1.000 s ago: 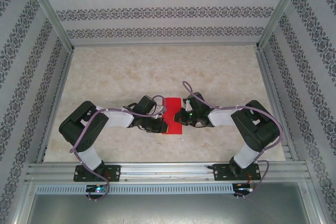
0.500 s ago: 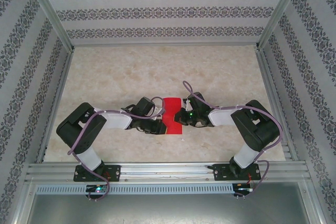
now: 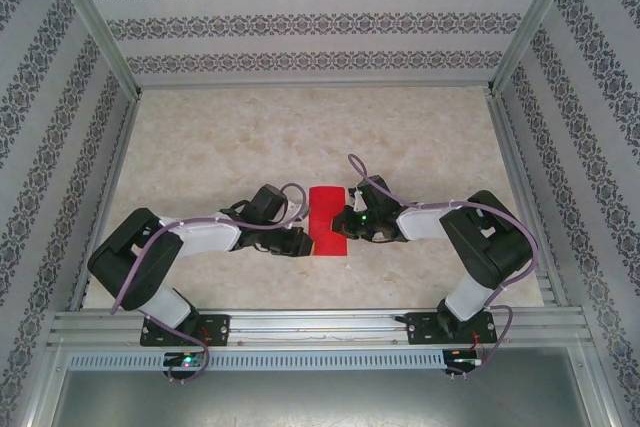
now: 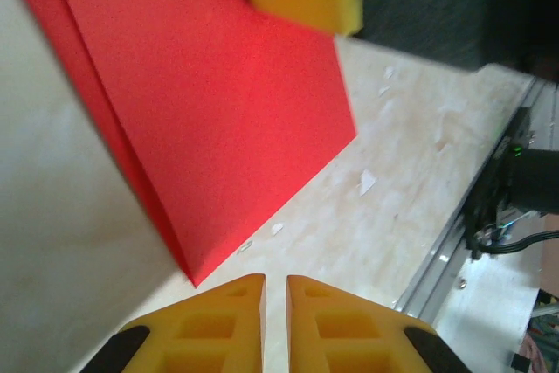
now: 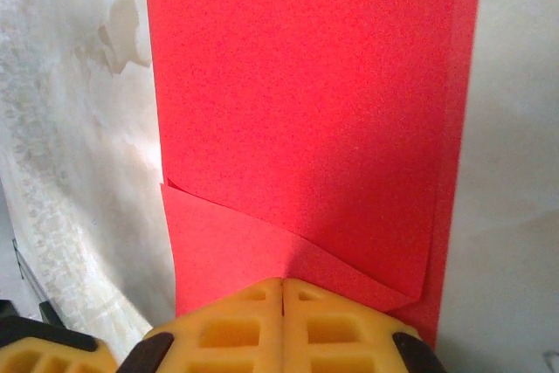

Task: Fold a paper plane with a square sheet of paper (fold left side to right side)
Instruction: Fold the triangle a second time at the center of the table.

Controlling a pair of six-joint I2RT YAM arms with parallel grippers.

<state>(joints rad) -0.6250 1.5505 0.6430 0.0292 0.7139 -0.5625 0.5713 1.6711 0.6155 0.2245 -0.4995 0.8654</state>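
The square sheet of paper [image 3: 325,215] is bright red and lies folded into a narrow upright rectangle at the middle of the table, between the two grippers. My left gripper [image 3: 303,244] sits just off its near left corner. In the left wrist view its tips [image 4: 275,281] stand nearly together with only a thin empty slit, and the paper [image 4: 218,111] lies ahead, untouched. My right gripper [image 3: 343,222] is shut, its tips [image 5: 282,284] resting near the middle of the paper's width, where a slanted flap shows. Whether it pinches a layer is hidden.
The tabletop [image 3: 250,137] is pale marble, with patterned walls on three sides. An aluminium rail [image 3: 320,325] runs along the near edge and carries both arm bases. Small white flecks [image 4: 367,183] lie on the table near the left gripper.
My left arm has drawn back to the left and its gripper has risen a little. Its gripper has slid off the paper's left side, baring more red. The right arm has not moved.
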